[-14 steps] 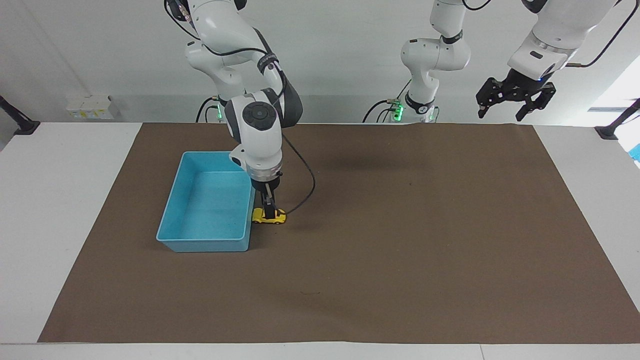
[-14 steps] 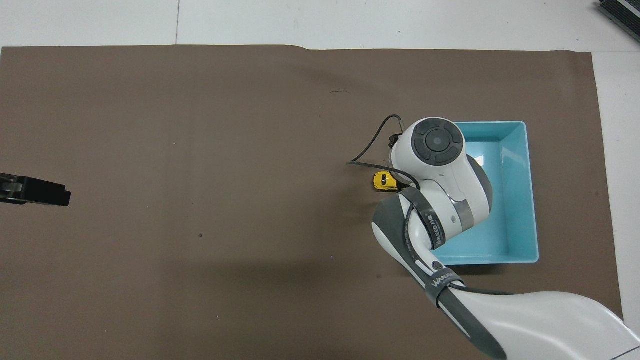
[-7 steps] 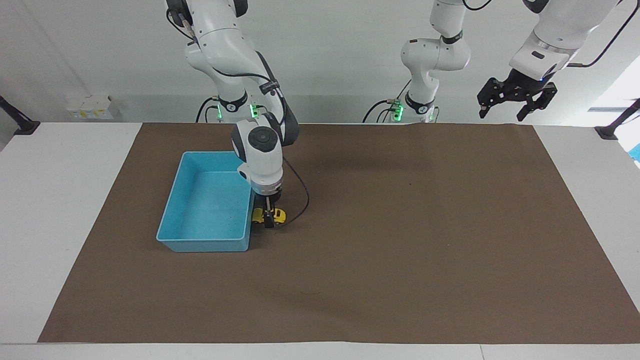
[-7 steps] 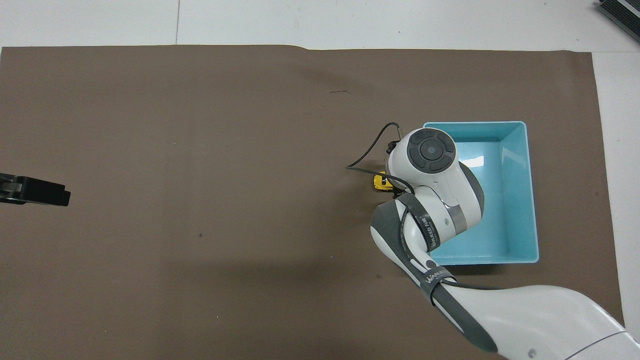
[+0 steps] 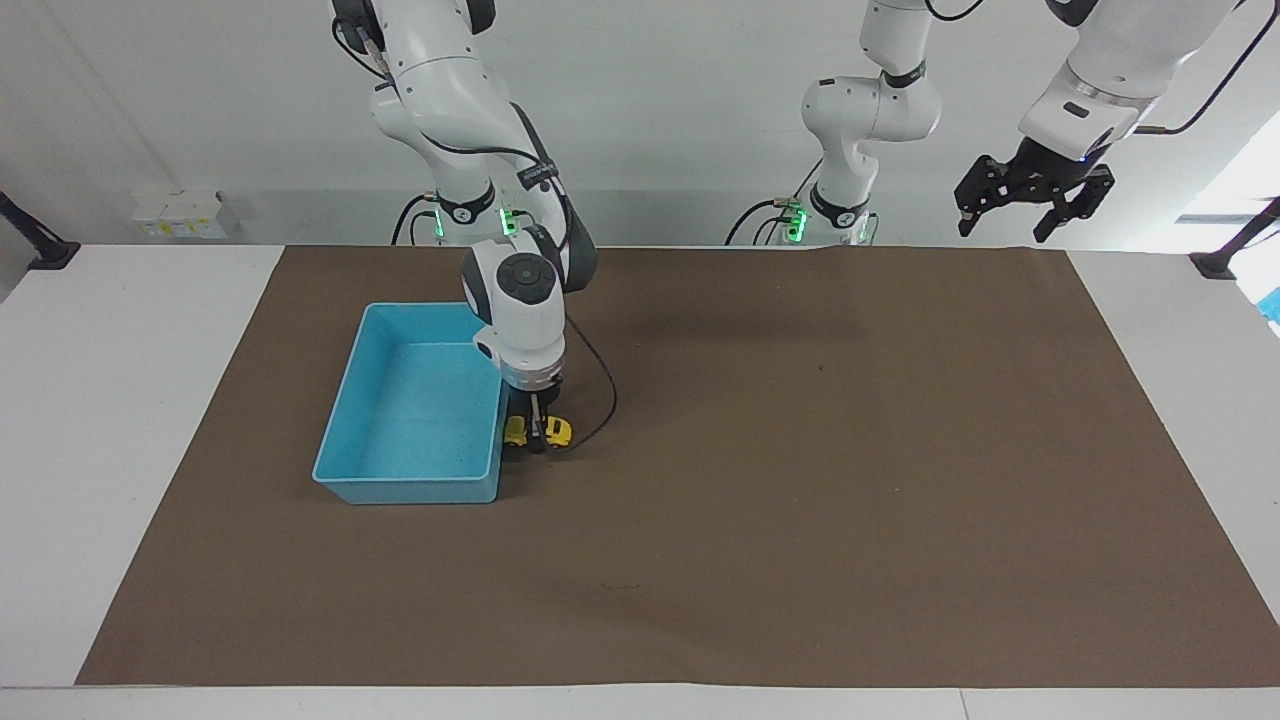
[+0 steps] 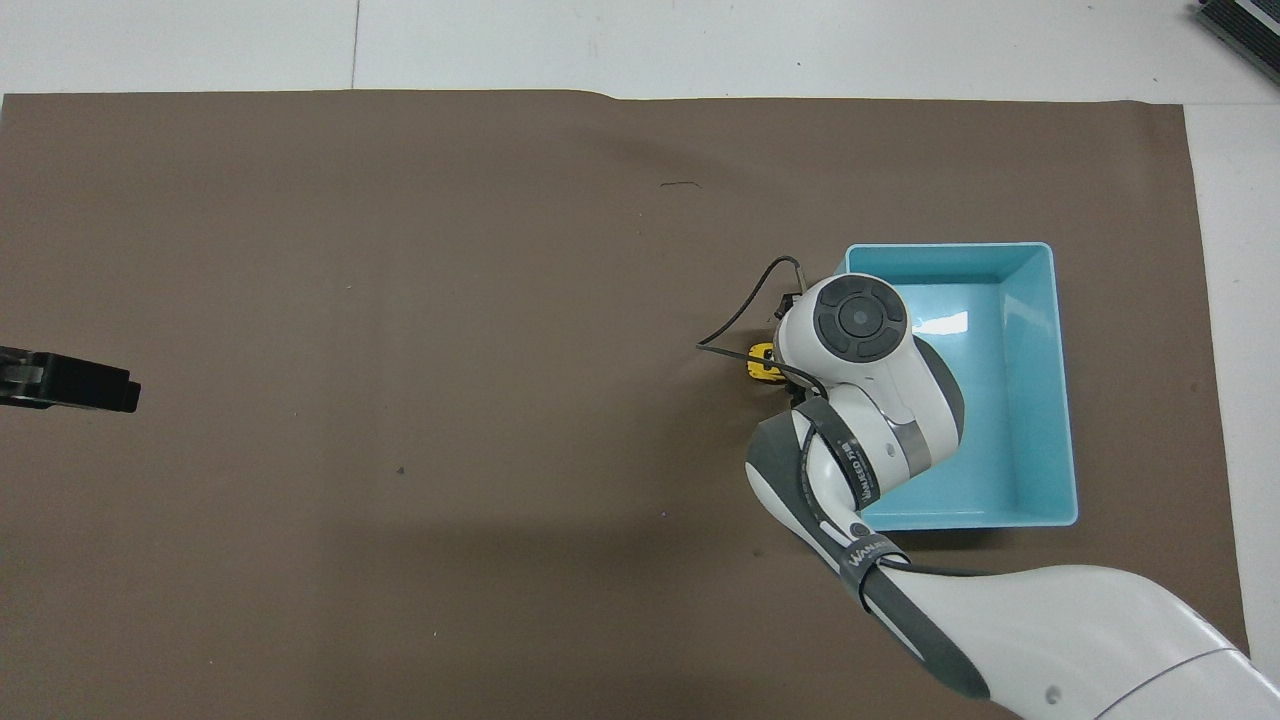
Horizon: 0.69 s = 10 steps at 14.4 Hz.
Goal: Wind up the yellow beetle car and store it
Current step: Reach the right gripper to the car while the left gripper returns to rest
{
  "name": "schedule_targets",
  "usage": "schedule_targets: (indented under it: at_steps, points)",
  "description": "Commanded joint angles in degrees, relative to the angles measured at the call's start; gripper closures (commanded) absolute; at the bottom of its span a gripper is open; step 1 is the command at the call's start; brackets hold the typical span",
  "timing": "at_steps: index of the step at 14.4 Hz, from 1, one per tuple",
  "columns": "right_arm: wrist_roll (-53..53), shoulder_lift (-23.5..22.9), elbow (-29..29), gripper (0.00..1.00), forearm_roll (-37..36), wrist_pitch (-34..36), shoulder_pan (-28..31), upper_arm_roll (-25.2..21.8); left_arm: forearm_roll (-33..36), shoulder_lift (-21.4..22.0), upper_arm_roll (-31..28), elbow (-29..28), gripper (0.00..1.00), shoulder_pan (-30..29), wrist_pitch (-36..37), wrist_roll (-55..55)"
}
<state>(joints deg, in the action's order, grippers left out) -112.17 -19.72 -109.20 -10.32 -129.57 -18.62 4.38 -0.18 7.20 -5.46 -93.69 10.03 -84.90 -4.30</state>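
Observation:
The yellow beetle car stands on the brown mat, close beside the light blue bin, on the bin's side toward the left arm's end of the table. My right gripper is down on the car, with its fingers straddling the car's middle and shut on it. In the overhead view only one end of the car shows past the right arm's wrist. My left gripper waits open and empty, high above the mat's edge at the left arm's end; its tip shows in the overhead view.
The bin has nothing in it. A black cable loops out from the right arm and back to its wrist. The brown mat covers most of the white table.
My right arm has come down onto the car and its wrist has turned more upright. The car has stayed at about the same spot. The left arm has hardly moved.

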Motion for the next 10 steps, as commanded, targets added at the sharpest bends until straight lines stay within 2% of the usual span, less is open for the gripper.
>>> schedule_targets:
  at_steps: [1, 10]
  points:
    - [2.72, 3.79, 1.62, 1.0, -1.37, 3.88, 0.51, 0.63, 0.35, -0.17, 0.54, 0.7, 0.0, -0.98, 0.35, -0.44]
    - [35.57, 13.2, 1.1, 1.0, 3.2, 13.55, 2.79, 0.54, 0.35, -0.17, 0.54, 0.7, 0.0, -0.98, 0.35, -0.44]
